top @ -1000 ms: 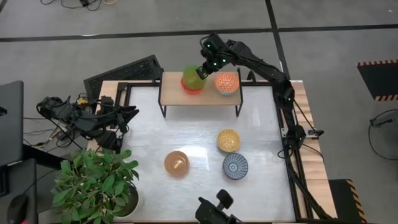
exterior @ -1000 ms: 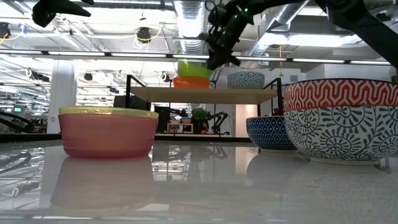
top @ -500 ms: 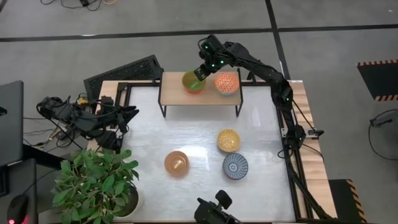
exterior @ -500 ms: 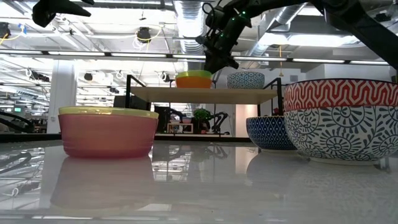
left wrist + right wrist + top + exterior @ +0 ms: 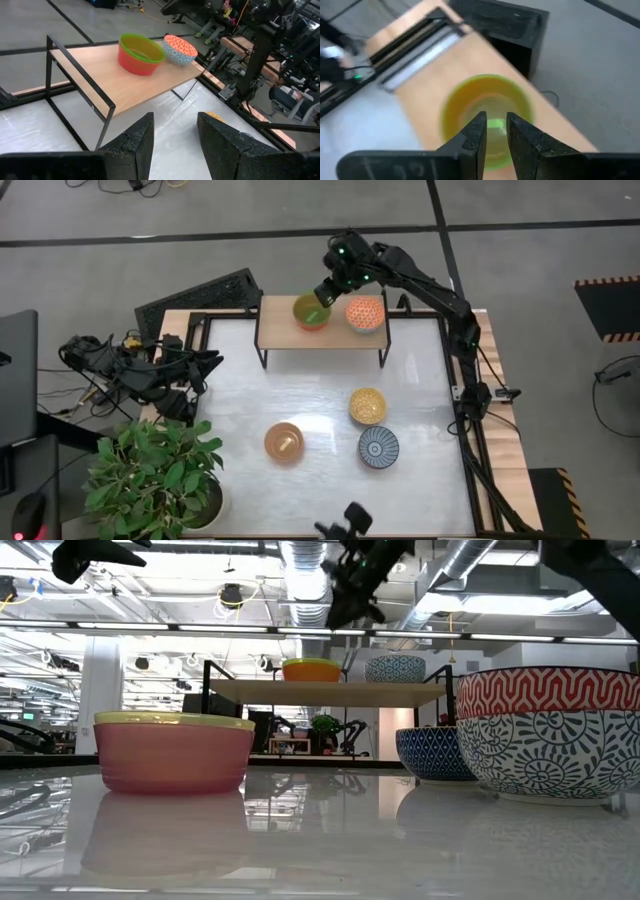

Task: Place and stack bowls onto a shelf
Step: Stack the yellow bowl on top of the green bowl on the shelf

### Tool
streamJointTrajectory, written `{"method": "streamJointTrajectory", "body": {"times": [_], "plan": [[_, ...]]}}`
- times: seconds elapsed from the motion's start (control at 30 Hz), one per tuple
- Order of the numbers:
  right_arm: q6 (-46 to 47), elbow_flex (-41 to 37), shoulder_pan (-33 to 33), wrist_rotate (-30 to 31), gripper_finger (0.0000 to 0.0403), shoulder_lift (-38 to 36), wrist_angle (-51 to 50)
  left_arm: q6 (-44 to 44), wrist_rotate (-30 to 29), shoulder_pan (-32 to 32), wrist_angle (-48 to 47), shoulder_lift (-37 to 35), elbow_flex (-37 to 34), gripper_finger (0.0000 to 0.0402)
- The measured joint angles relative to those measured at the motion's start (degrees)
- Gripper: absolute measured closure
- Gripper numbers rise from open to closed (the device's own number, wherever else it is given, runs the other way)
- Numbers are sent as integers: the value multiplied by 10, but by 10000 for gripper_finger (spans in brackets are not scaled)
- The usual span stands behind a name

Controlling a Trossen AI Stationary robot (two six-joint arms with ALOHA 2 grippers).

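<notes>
The green bowl [image 5: 311, 311] sits nested upright in the red bowl [image 5: 137, 64] on the wooden shelf [image 5: 280, 336]. Its green rim [image 5: 311, 662] shows above the red one. Beside it on the shelf stands the orange-patterned bowl [image 5: 365, 313]. My right gripper [image 5: 323, 289] hangs open just above the green bowl [image 5: 485, 107] and clear of it [image 5: 340, 615]. My left gripper [image 5: 175, 135] is open at the table's left edge, facing the shelf [image 5: 140, 90].
Three more bowls stand on the white table: a yellow-inside one [image 5: 367, 405], an orange-inside one [image 5: 284, 442] and a blue-grey radial-lined one [image 5: 378, 447]. A potted plant [image 5: 155, 475] fills the near left corner. Cables [image 5: 130, 370] lie at the left edge.
The right gripper lowered the tilted green bowl into the red bowl on the shelf, where it now sits level. The gripper then rose and drew slightly toward the far right, clear of the bowl. The left arm stayed still.
</notes>
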Motion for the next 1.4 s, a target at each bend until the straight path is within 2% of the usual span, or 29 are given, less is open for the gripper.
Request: {"method": "streamJointTrajectory", "body": {"times": [0.33,0.53,0.63,1.07,1.4], "plan": [[-26,-10,143,1,301,-16,-3,1,-1,0,0,0,0,266],[-36,-80,235,47,301,-14,59,1,-1,0,0,0,0,266],[-37,-121,264,49,301,-15,101,1,-1,0,0,0,0,266],[-35,-322,320,50,301,-15,281,1,-1,0,0,0,0,266],[-35,-422,344,50,301,-15,384,0,-1,0,-1,0,0,266]]}}
